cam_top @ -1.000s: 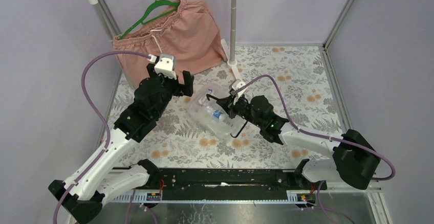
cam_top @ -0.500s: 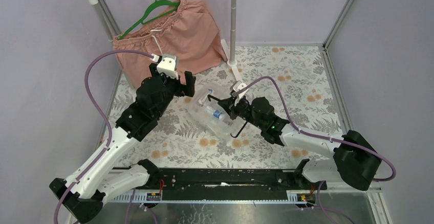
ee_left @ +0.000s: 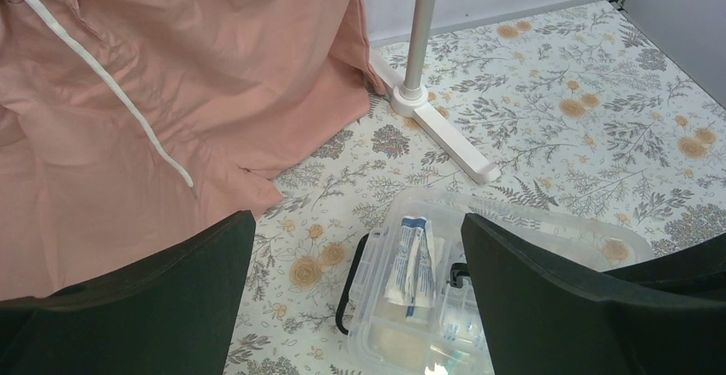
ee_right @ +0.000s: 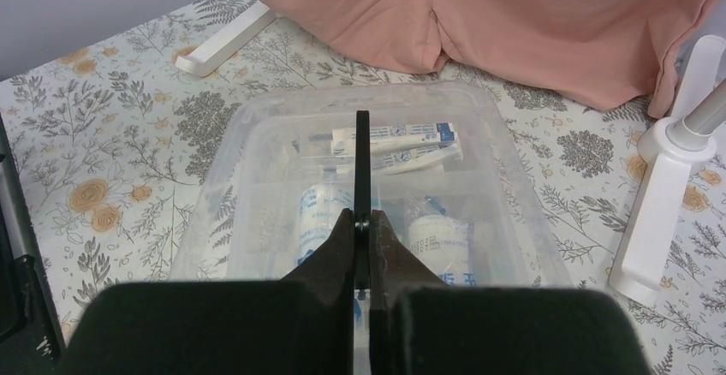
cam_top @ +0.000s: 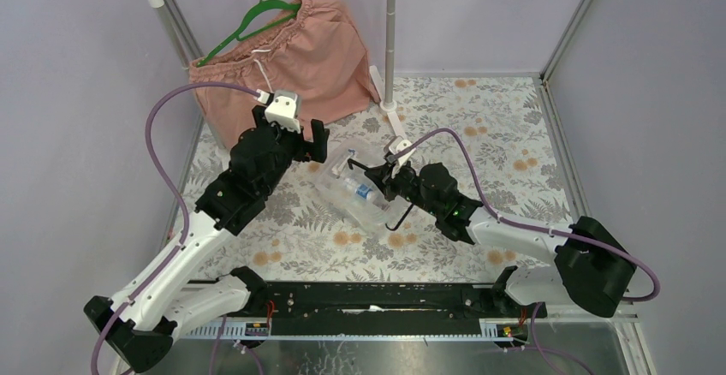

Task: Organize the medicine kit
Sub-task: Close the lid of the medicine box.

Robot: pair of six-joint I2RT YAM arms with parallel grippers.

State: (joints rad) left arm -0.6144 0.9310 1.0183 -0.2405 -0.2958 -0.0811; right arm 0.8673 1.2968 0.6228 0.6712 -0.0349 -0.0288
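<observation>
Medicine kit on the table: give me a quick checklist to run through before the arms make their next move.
1. Right end effector shut on the black handle: ok.
2. Left end effector open and holding nothing: ok.
3. Medicine kit resting flat on the table: cannot tell.
4. White-and-blue tubes and bandage roll inside the kit: ok.
5. Pink shorts apart from the kit: ok.
6. White rack foot apart from the kit: ok.
</observation>
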